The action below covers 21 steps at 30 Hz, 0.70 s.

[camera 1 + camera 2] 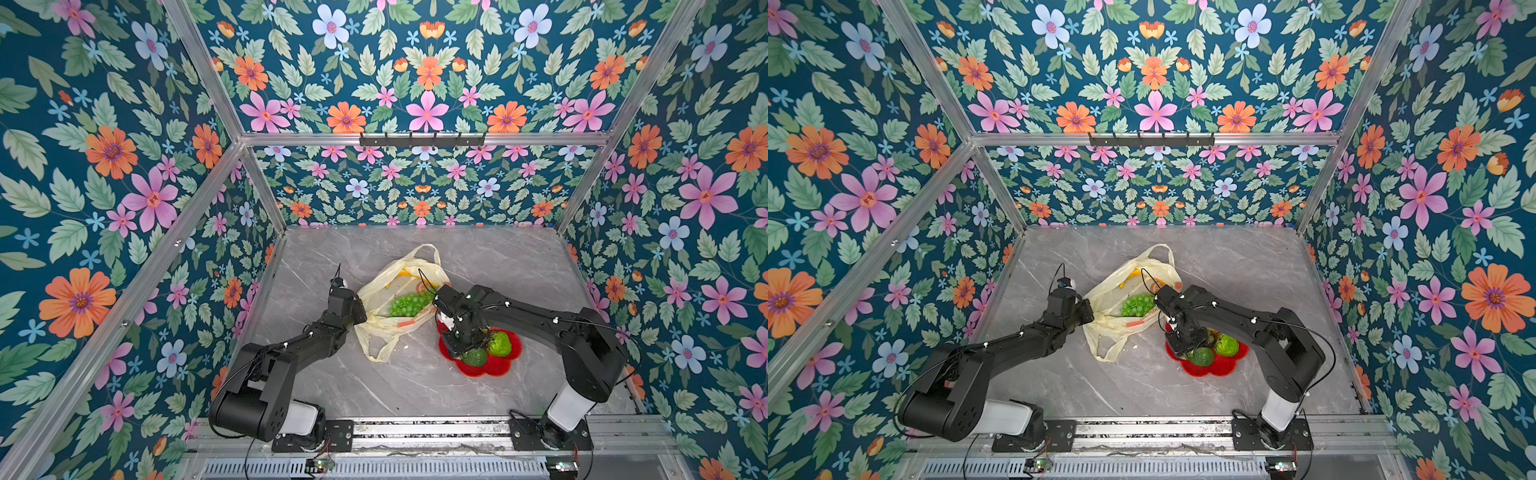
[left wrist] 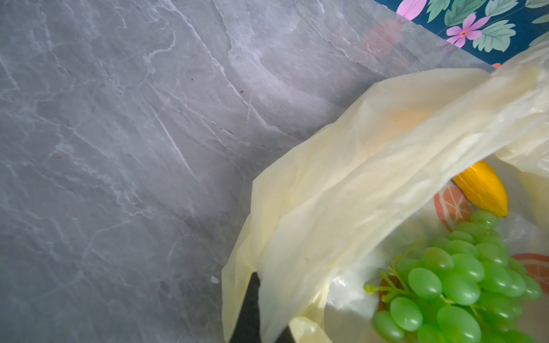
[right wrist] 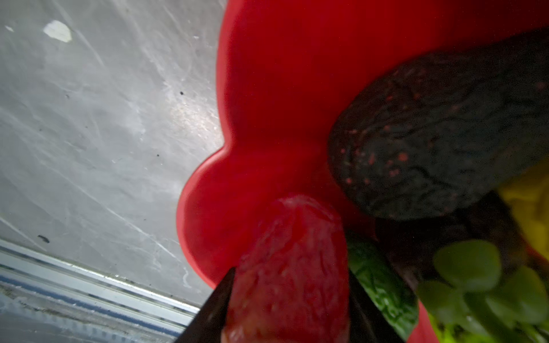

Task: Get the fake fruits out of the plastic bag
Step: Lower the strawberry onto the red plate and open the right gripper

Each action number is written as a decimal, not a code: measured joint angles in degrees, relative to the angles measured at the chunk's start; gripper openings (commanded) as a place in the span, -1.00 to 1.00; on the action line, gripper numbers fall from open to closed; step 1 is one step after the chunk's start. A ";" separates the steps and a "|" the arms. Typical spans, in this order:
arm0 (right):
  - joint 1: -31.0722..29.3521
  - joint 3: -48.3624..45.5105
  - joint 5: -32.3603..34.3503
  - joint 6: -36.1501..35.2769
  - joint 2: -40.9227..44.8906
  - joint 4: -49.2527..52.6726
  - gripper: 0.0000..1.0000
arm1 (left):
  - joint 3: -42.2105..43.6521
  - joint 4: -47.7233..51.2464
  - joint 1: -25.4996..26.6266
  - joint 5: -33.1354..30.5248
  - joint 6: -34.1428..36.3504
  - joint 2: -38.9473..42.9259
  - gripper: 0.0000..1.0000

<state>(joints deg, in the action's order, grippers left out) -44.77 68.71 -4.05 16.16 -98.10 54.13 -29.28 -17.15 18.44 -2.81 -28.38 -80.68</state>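
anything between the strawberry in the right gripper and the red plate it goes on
Nothing visible does. The strawberry, held in the right gripper, is over a bare lobe of the red plate. The dark avocado lies on the plate beside that spot, not under the strawberry.

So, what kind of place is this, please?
Probably a robot test cell: an aluminium frame holds floral wall panels, and two robot arms stand on a rail at a marble-look tabletop.

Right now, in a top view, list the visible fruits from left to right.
Green plastic grape bunch in the thin cream-yellow plastic bag → dark green rounded fruit on the red flower-shaped plate → bumpy bright green fruit.
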 measured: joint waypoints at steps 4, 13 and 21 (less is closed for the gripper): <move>-0.02 0.22 1.07 0.17 -0.37 0.00 0.12 | 0.00 0.00 0.00 0.02 0.00 0.00 -1.00; -0.02 0.33 2.38 0.26 0.70 0.02 0.29 | 0.02 0.00 0.00 0.02 0.00 0.00 -1.00; -0.02 1.38 3.06 0.61 2.19 1.22 0.29 | 0.07 -0.04 0.00 0.59 0.02 0.04 -1.00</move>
<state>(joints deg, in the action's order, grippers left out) -44.80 70.08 -0.99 16.78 -95.92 55.35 -29.21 -17.19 18.44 -2.22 -28.36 -80.64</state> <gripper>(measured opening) 0.645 0.051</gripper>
